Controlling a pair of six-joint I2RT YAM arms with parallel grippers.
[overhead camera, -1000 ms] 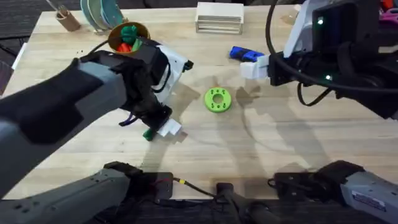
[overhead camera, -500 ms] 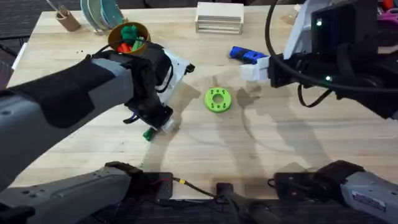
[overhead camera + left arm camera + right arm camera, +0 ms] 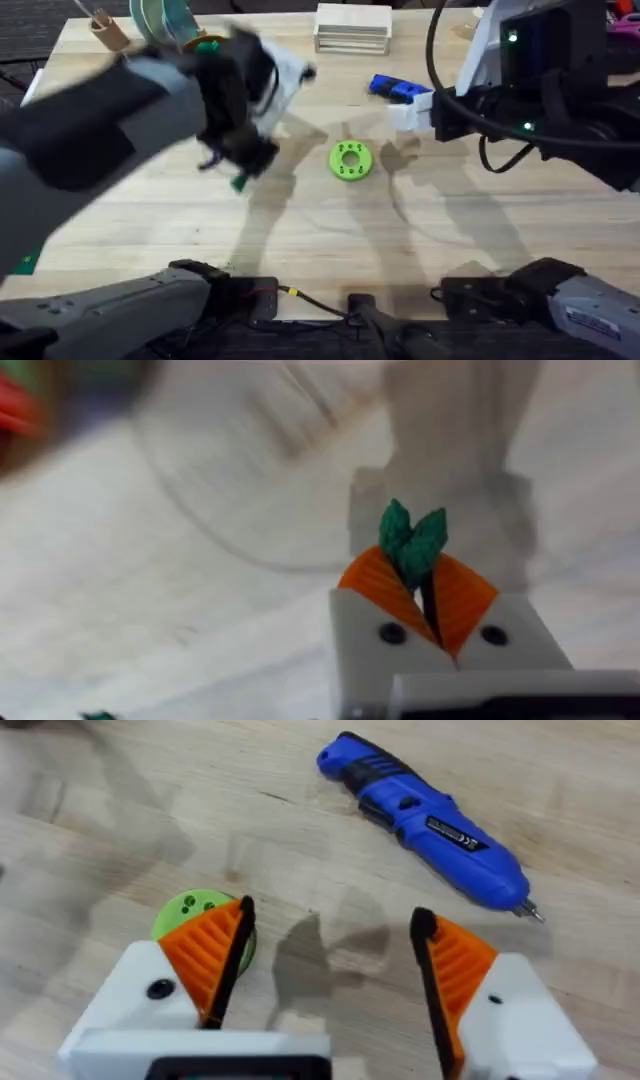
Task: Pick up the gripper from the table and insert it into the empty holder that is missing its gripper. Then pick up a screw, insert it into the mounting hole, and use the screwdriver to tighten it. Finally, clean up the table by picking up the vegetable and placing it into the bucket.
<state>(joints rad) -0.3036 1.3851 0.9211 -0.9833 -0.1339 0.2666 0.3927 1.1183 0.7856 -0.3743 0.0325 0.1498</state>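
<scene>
A: Left gripper, wrist view. The two orange ribbed pads are drawn nearly together, and the vegetable is pinched between them, its dark green leafy end sticking out past the tips.

B: Overhead agrees in part. The left arm is raised, large and blurred, over the far-left part of the table. A bit of green shows just below the gripper. I cannot tell from that view how far the fingers are closed.

A: The bucket?

B: Far left, mostly covered by the arm; only green at its top shows. In the left wrist view there is a blurred red and green patch at the corner, too soft to name.

A: Right gripper?

B: Fingers spread wide, nothing between the orange pads, only bare wood. It hangs over the right-centre of the table.

A: The screwdriver?

B: Lying flat on the table just beyond the right gripper, blue body with black section, thin metal tip toward the right in the scene. Not touched.

A: Other items?

B: Lime-green ring disc at the centre, between the two arms. A pale wooden block stack at the far edge, centre. Brown cup at the far-left corner, teal plates beside it.
</scene>
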